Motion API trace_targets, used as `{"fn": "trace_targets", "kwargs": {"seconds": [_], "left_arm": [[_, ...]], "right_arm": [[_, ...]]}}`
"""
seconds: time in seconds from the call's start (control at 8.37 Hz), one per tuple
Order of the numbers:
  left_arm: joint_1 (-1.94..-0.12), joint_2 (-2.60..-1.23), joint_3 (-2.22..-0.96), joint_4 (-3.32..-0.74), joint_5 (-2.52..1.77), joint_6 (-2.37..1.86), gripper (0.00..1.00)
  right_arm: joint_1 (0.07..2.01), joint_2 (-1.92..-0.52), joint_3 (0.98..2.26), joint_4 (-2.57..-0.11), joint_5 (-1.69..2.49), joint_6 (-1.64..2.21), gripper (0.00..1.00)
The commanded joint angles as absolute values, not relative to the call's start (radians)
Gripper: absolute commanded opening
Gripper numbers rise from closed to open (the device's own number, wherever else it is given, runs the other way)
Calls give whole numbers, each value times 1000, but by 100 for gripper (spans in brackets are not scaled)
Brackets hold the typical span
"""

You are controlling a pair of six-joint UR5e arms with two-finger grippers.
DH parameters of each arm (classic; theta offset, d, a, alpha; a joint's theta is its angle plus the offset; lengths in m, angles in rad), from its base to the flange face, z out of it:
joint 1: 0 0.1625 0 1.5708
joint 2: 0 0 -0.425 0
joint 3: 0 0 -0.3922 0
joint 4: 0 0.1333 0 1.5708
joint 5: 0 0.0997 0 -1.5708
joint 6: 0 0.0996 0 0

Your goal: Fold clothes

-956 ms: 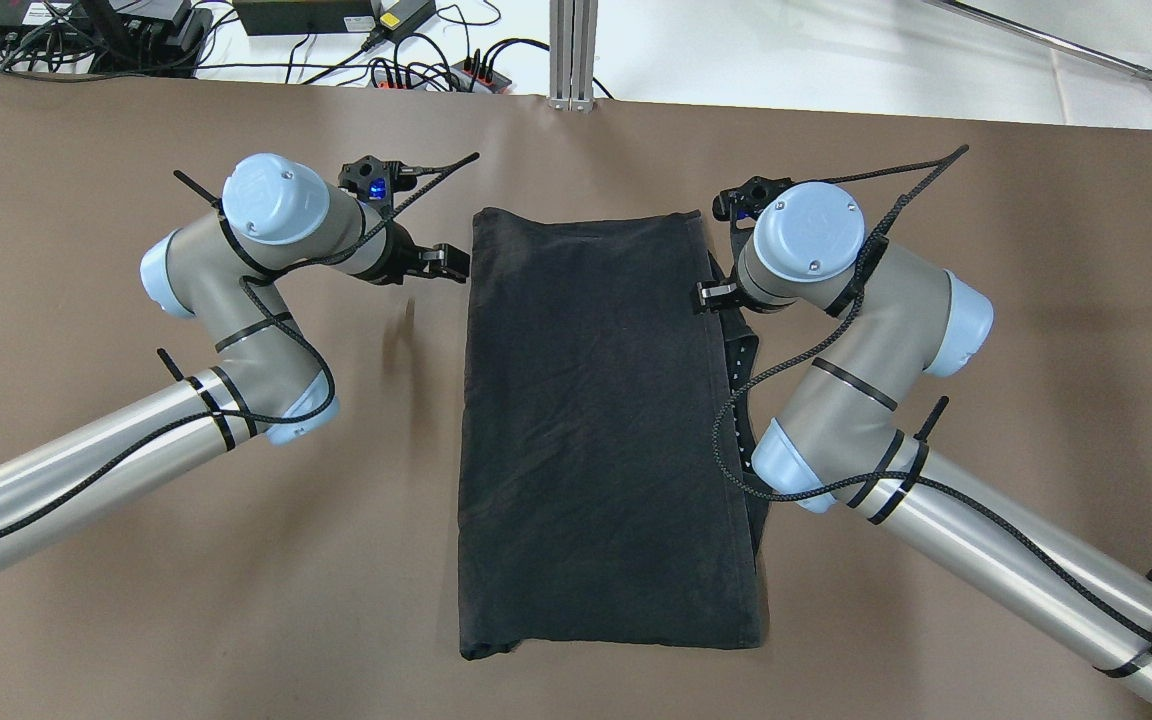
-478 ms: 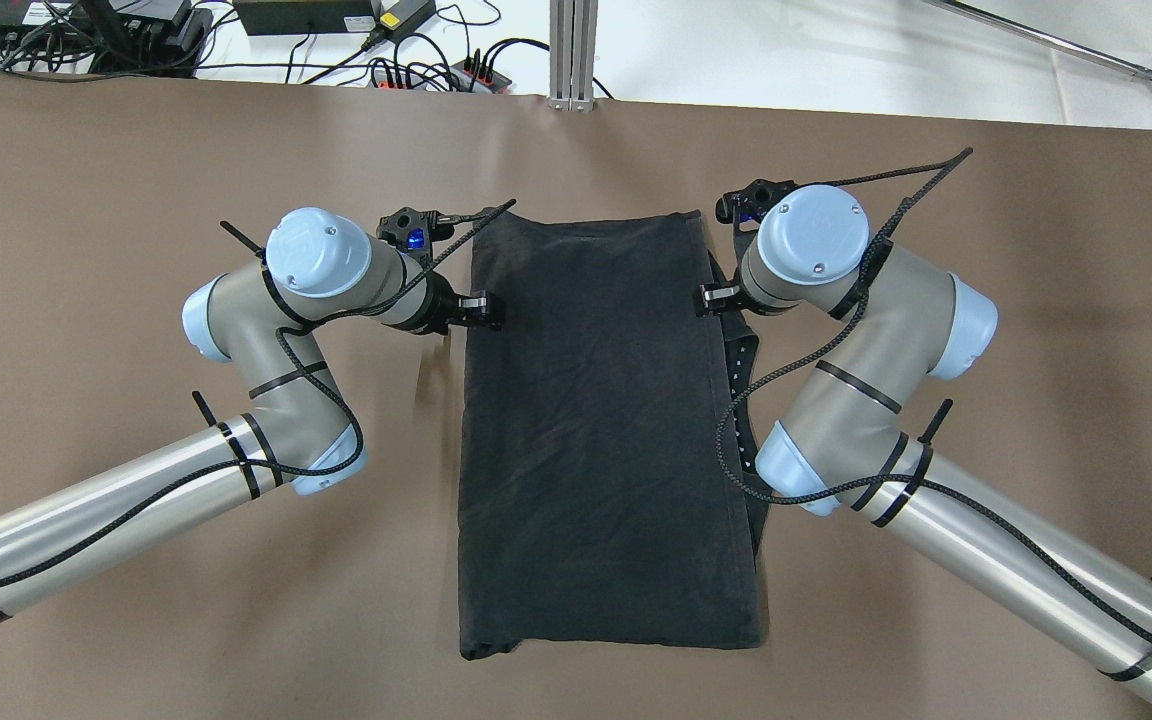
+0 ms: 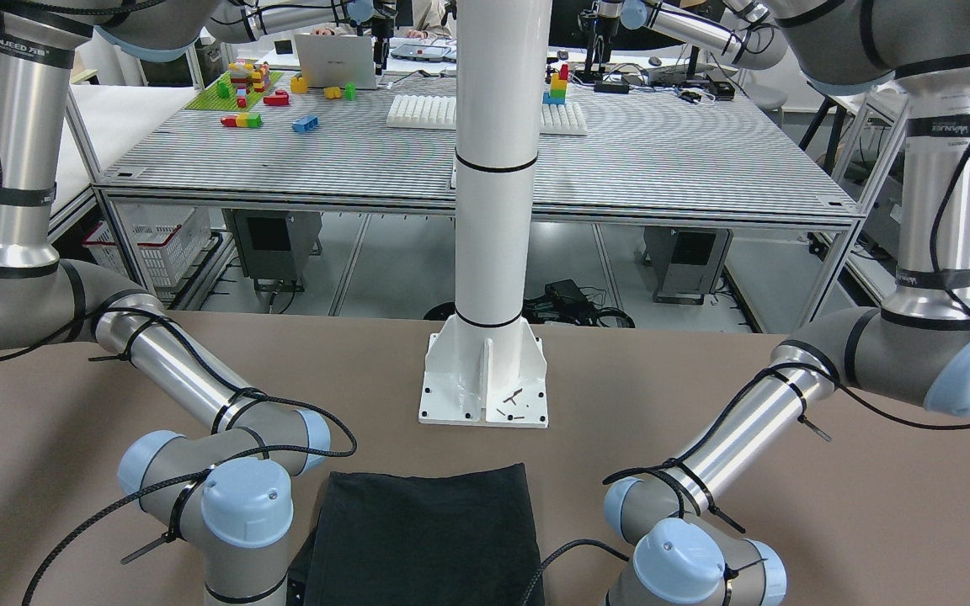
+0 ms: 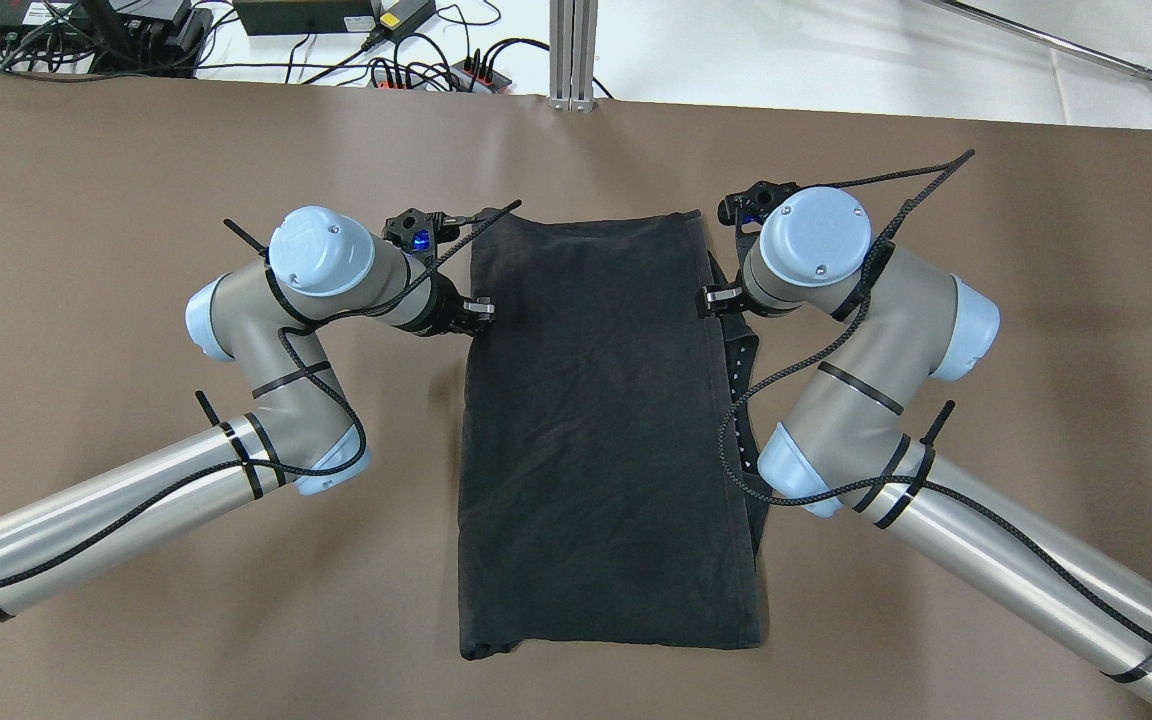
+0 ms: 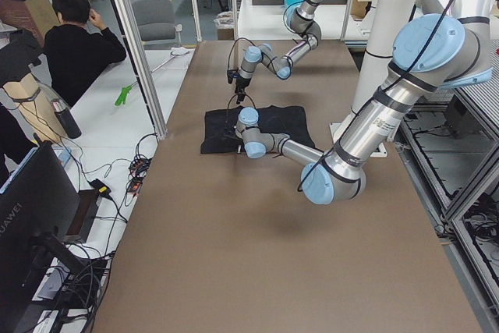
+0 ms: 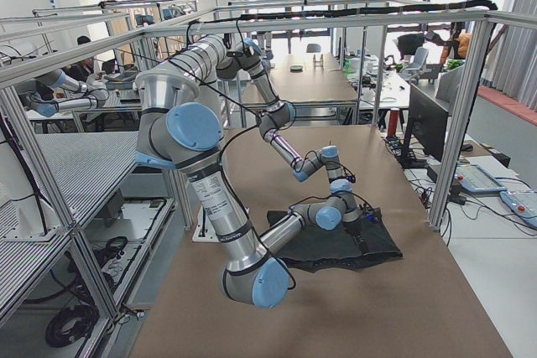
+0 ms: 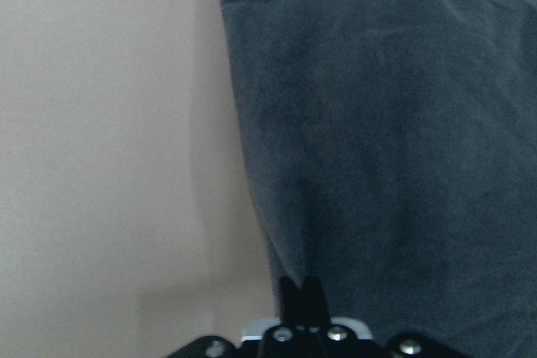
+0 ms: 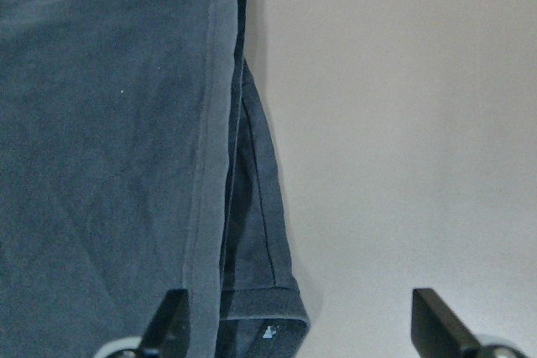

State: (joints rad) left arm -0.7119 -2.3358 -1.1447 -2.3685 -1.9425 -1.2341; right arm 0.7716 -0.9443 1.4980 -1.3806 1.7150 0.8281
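Even, bright overhead light; soft arm shadows on the counter (image 4: 136,200). Both wrist views slightly soft and washed out.

A second ago my left gripper (image 4: 481,312) hung off to the side of the garment (image 4: 596,420), clear of its left edge and close to the far corner. Since then I have brought it in toward the cloth and back toward myself, so it now sits right at that left edge, a little way down from the corner. Over the last half second it has eased outward a touch, fingertips (image 7: 300,295) closing on the edge.
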Motion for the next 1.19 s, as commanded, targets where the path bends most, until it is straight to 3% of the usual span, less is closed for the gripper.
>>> {"fn": "trace_targets", "kwargs": {"seconds": [0.0,0.72,0.84,1.08], "left_arm": [[-757,-2332,-1140,-2365,-1991,-1206,0],[-862,-2296,-1095,-2367,-2042,-1066,3],[-865,-2293,-1104,-2388,-2040,-1072,96],[-905,-2120,-1309,-2427,-2068,-1091,94]], "right_arm": [[772,-945,1499,-1379,1715,828,94],[767,-946,1502,-1374,1717,827,94],[767,-948,1522,-1374,1717,827,94],[761,-969,1569,-1376,1715,828,94]]}}
